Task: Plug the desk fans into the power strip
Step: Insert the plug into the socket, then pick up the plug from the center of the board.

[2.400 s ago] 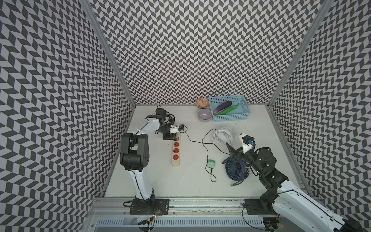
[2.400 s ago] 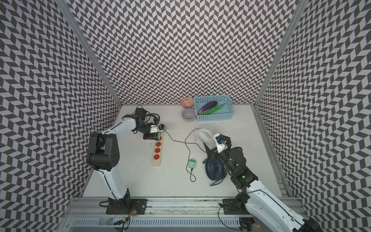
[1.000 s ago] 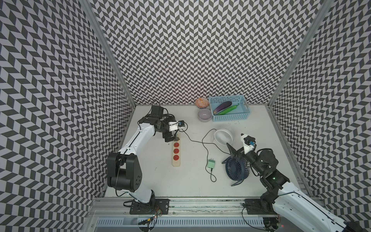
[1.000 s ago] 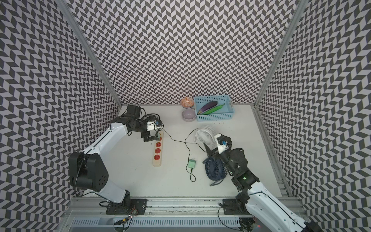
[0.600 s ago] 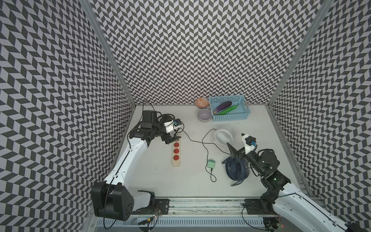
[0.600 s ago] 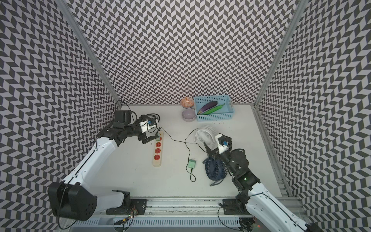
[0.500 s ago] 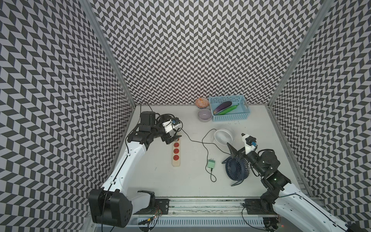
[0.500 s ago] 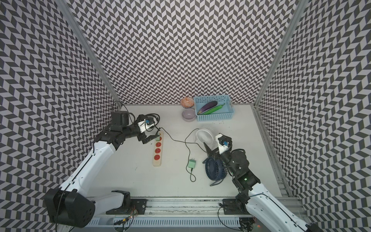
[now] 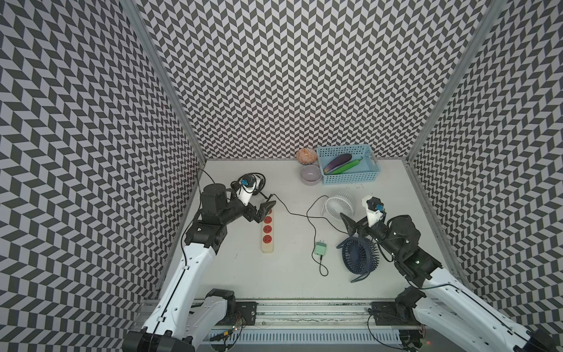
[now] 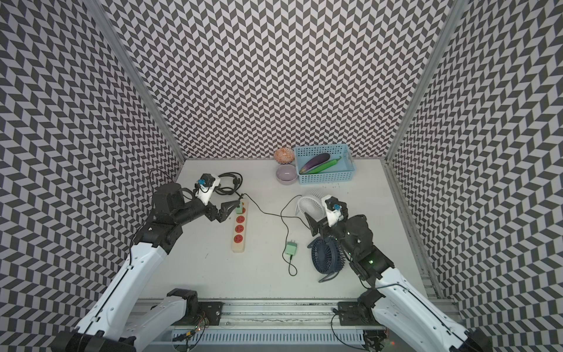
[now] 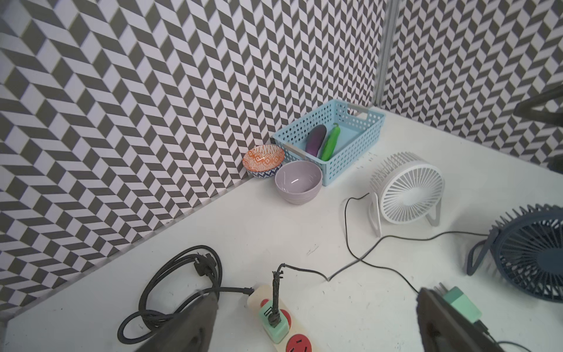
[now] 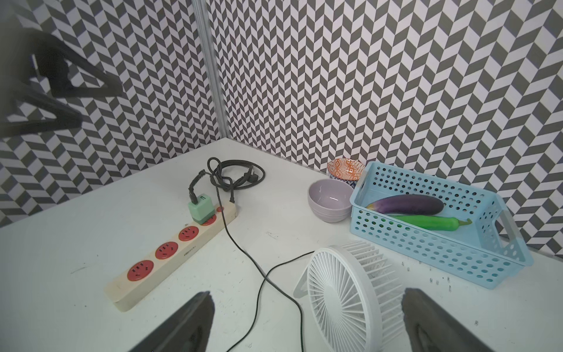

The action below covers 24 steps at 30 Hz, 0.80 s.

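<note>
As both top views show, the power strip [image 9: 267, 247] lies on the worktop [image 9: 289, 274] by the open left end effector [image 9: 264, 210]; white fan [image 9: 338, 207], blue fan [image 9: 356, 256]. Left wrist: one plugged adapter [image 11: 275, 326], one loose adapter [image 11: 461, 303]. Right wrist: right end effector [image 12: 307, 292] open, facing white fan.

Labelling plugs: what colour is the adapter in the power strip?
The adapter is mint green, clearest in the right wrist view.

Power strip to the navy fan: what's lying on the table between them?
Between power strip and navy fan lies a loose green adapter, unplugged, and thin black cord; both top views show it.
</note>
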Tool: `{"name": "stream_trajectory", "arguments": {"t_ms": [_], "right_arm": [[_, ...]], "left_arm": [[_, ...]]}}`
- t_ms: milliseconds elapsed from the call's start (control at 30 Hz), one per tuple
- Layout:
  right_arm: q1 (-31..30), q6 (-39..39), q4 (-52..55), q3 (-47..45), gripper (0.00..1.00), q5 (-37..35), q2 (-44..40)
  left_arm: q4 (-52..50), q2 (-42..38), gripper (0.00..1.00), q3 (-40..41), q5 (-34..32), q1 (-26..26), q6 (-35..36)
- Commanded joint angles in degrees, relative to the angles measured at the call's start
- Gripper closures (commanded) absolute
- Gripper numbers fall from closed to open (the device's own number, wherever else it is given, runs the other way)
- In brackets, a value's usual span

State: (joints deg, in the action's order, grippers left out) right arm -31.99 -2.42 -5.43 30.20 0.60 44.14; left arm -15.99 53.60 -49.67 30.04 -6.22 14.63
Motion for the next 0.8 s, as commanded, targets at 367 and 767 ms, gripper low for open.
{"name": "stream_trajectory", "arguments": {"t_ms": [367,767], "right_arm": [[-13.5,23.9,13.9,10.4,0.00,-8.8,10.9],[-20.6,30.7,28.2,18.9,0.00,-8.6,24.4]], "left_arm": [[14.0,-8.9,0.00,12.3,2.2,7.7,-13.4],[18.9,-10.4,0.00,18.0,-3.0,8.3,-15.2]]}}
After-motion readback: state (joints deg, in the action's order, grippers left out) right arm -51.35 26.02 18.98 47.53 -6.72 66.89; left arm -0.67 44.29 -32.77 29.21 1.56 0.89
